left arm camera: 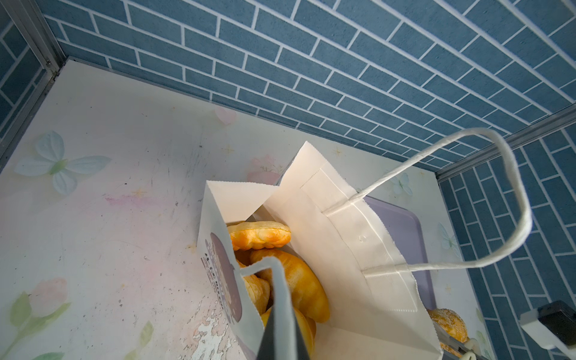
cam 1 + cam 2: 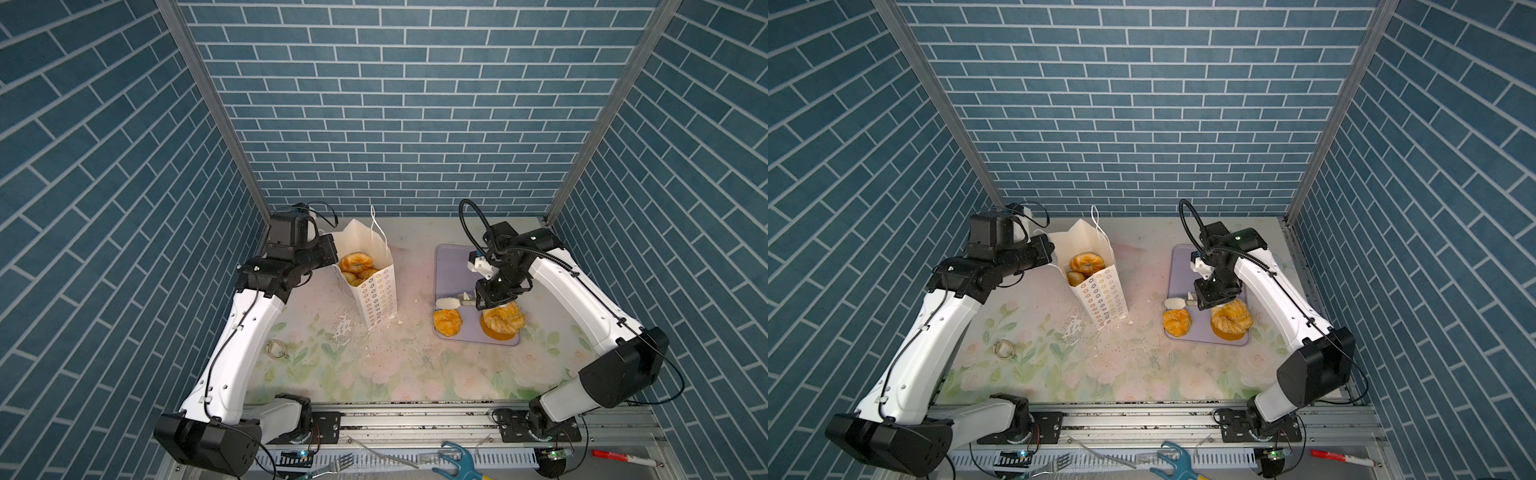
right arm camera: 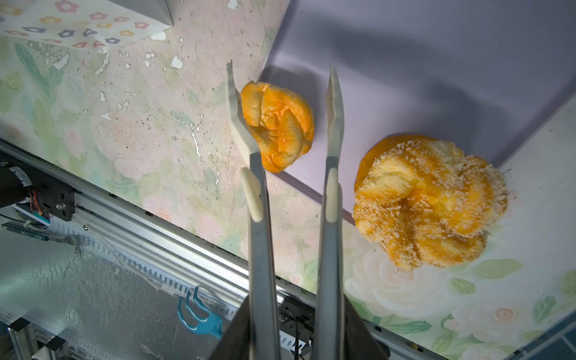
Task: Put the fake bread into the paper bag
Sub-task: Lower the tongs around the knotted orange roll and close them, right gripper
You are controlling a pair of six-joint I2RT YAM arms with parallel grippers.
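The white paper bag stands upright at the back left with several pieces of fake bread inside. My left gripper is shut on the bag's left handle. My right gripper is shut on metal tongs, whose white tips stand apart. A round bun lies between those tips on the lavender tray. I cannot tell whether they touch it. A sugar-speckled twist lies beside it.
A metal ring lies on the floral table cover at the left. White flakes and a peeled patch sit in front of the bag. Beyond the front rail are a fork, a blue tool and a red marker.
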